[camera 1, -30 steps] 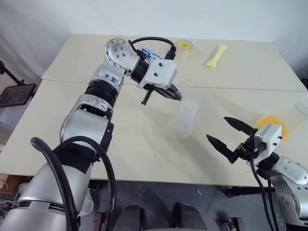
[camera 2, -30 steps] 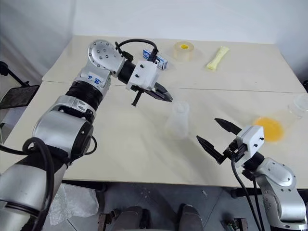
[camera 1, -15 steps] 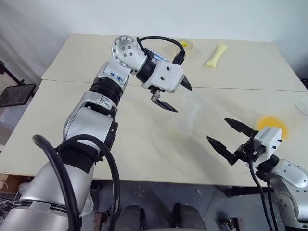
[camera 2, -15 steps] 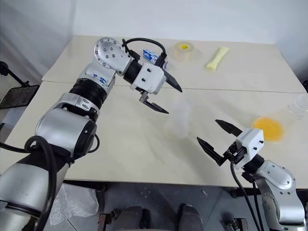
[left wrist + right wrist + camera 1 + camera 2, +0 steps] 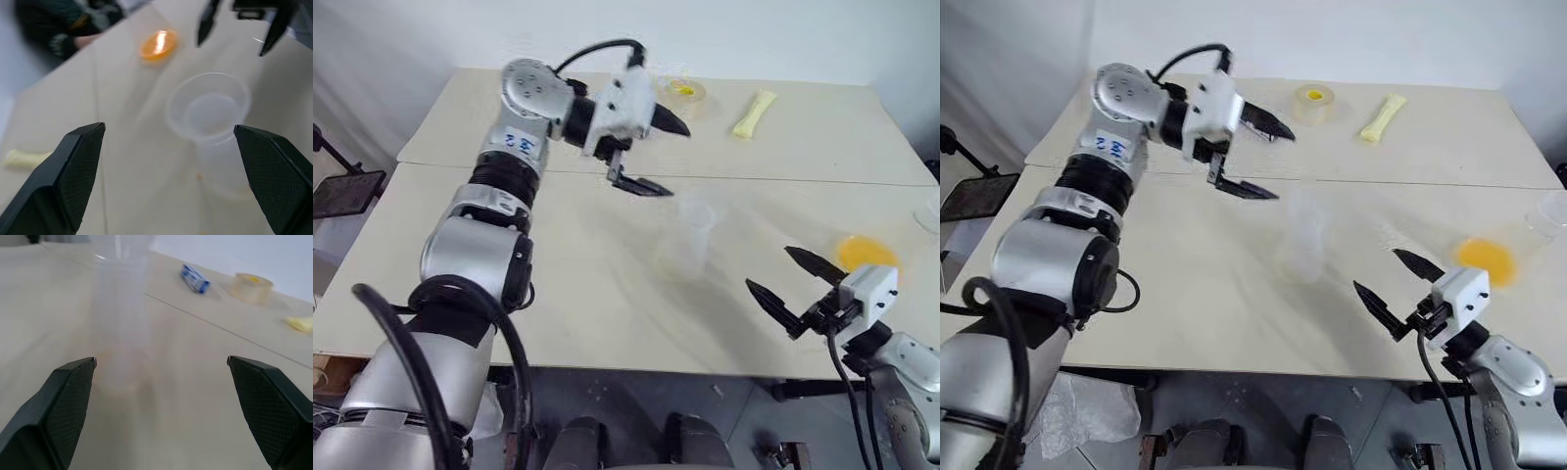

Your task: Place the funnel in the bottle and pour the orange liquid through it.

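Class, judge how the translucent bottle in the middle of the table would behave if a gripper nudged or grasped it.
The bottle looks thin-walled and empty, so probably light and easily pushed. It stands upright and tall, so a high nudge might tip it. Its smooth plastic may slip or flex under the fingers.

The bottle, translucent and near-colourless, is seen standing upright near the middle of the counter, its round mouth open. The orange liquid is in the bottom of a clear container on the counter, well apart from the bottle.
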Tool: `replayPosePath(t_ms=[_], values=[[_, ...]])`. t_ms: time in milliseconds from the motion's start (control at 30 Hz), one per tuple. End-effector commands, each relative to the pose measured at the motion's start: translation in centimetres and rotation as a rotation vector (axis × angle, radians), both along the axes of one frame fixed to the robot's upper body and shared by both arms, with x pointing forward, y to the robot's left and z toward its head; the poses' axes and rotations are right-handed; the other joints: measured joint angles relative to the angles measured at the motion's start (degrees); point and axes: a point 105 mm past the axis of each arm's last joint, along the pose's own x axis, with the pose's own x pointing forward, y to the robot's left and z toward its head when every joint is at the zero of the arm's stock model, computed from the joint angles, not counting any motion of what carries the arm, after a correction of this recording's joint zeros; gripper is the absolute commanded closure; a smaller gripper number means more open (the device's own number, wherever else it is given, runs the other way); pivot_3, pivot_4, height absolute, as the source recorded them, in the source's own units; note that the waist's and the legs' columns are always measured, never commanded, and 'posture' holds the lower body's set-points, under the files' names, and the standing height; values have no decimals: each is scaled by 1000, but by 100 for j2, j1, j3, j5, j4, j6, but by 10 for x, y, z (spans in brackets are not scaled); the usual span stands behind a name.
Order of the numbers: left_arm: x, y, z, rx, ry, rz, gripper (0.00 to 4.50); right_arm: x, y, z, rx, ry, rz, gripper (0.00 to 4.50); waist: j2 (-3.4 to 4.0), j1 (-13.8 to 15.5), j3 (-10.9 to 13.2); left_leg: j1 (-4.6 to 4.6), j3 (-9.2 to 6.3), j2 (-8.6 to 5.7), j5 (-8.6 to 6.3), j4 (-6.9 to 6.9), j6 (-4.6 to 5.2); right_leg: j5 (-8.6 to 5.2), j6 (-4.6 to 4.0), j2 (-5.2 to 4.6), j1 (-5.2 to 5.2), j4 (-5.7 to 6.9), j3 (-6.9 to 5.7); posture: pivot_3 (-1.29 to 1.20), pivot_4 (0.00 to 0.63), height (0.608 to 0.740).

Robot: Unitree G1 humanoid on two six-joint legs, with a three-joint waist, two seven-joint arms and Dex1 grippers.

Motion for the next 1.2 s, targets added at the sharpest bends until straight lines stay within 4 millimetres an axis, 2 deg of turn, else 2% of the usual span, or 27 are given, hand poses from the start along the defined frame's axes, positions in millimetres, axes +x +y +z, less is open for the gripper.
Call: replayPosePath(t_ms=[33,133,267,333,400,500,600,733,933,1033,1200], values=[[5,29,-8,-135,118,58,10,-10,-11,16,17,-56,-94,0,10,-8,-6,2,0,0,0,0,0,0,0,0,0,5,1,0,150,740],[8,46,-24,-257,237,109,10,-14,-23,13,35,-39,-194,0,9,-15,-5,4,-2,2,0,-1,0,0,0,0,-8,18,4,0,150,740],[8,70,-64,-283,340,210,10,-24,-41,12,94,-42,-362,0,6,2,-4,1,-23,0,0,5,-1,0,0,-2,-12,30,10,0,150,740],[0,70,-72,-331,407,179,10,-31,-47,12,100,-46,-401,0,6,12,-4,-2,-32,-2,0,7,0,0,0,-2,-15,37,12,0,150,740],[-15,68,-79,-395,485,90,10,-41,-54,10,123,-46,-450,0,7,15,-5,-3,-34,-3,0,9,0,0,0,-3,-13,37,17,0,150,740],[-29,65,-88,-408,513,42,10,-55,-61,7,128,-29,-498,0,9,2,-5,2,-51,-1,0,8,-1,0,0,-3,-13,40,22,0,150,740],[-36,65,-99,-380,514,25,10,-67,-69,3,140,-20,-561,0,11,2,-7,5,-48,-1,0,8,-1,0,-1,-1,-12,39,24,0,150,740],[-37,67,-105,-351,508,35,10,-71,-82,-1,138,-19,-625,0,12,-2,-8,12,-34,-1,0,8,-1,0,-1,-1,-12,36,34,0,150,740],[-36,65,-103,-369,480,39,10,-57,-107,1,138,-46,-674,0,13,-3,-9,13,-30,-2,0,8,-1,0,-1,-1,-13,36,39,0,150,740],[-35,65,-101,-396,460,49,10,-39,-122,4,142,-32,-705,0,15,-9,-10,14,-30,-1,0,8,-1,0,-1,-1,-13,35,39,0,150,740],[-39,65,-105,-409,448,62,10,-8,-142,19,138,-81,-754,0,16,-17,-11,14,-26,0,0,8,-1,0,-1,-1,-15,36,39,0,150,740]])
